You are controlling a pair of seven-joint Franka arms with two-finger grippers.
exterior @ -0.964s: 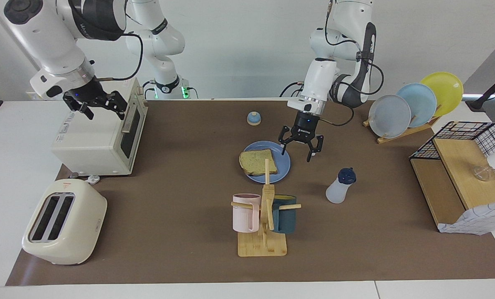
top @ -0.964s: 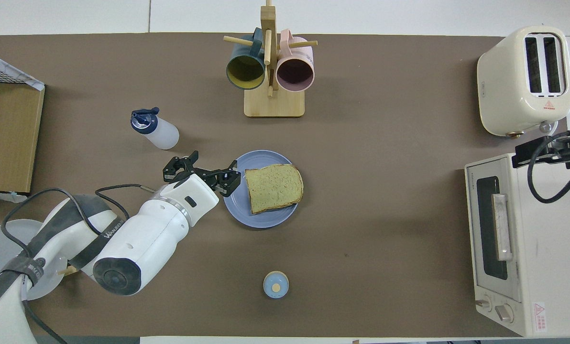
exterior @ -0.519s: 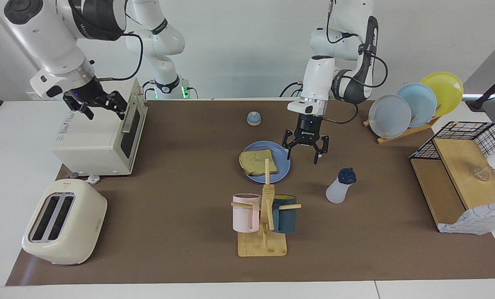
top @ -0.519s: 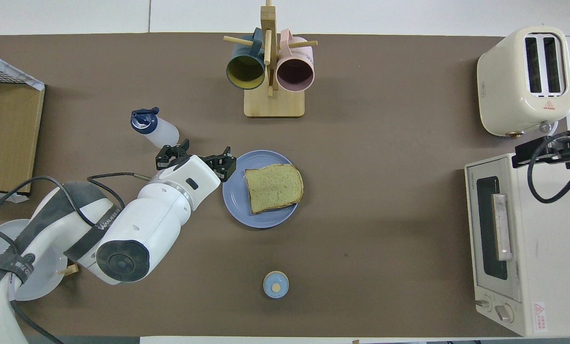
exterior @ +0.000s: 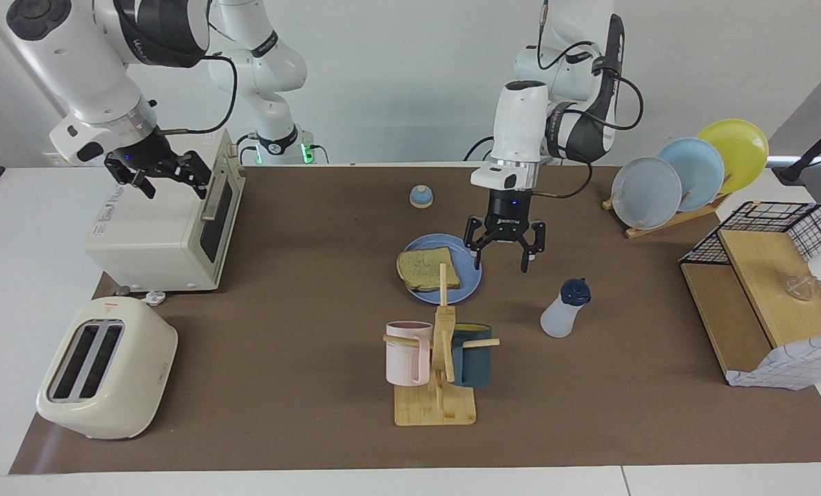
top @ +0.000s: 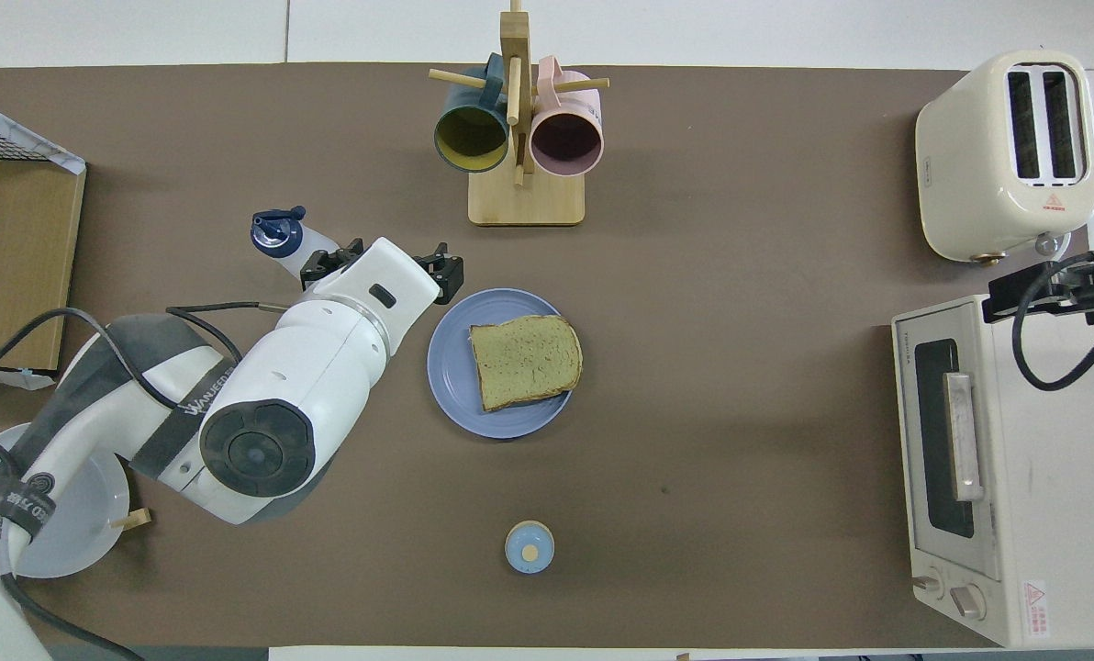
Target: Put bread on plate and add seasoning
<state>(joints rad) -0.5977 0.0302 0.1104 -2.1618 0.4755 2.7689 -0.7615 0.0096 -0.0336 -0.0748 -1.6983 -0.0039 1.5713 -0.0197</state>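
Observation:
The bread (exterior: 428, 269) (top: 524, 361) lies flat on the blue plate (exterior: 469, 284) (top: 451, 367) at mid-table. The seasoning bottle (exterior: 562, 313) (top: 281, 234) stands upright beside the plate, toward the left arm's end and slightly farther from the robots. My left gripper (exterior: 500, 260) (top: 382, 264) hangs open and empty, pointing down at a slant over the bare table between the plate's rim and the bottle, touching neither. In the overhead view its wrist covers part of the bottle's body. My right gripper (exterior: 174, 187) waits open over the toaster oven's top.
A mug tree (exterior: 438, 358) with a pink and a dark blue mug stands just past the plate, farther from the robots. A blue bell (exterior: 421, 196) sits nearer the robots. Toaster oven (exterior: 162, 234), toaster (exterior: 107, 368), plate rack (exterior: 686, 172) and wire shelf (exterior: 762, 289) line the table's ends.
The left wrist has turned slightly and its gripper has shifted off the plate's rim toward the bottle, staying open. The right arm, the bread, the plate and the bottle have not moved.

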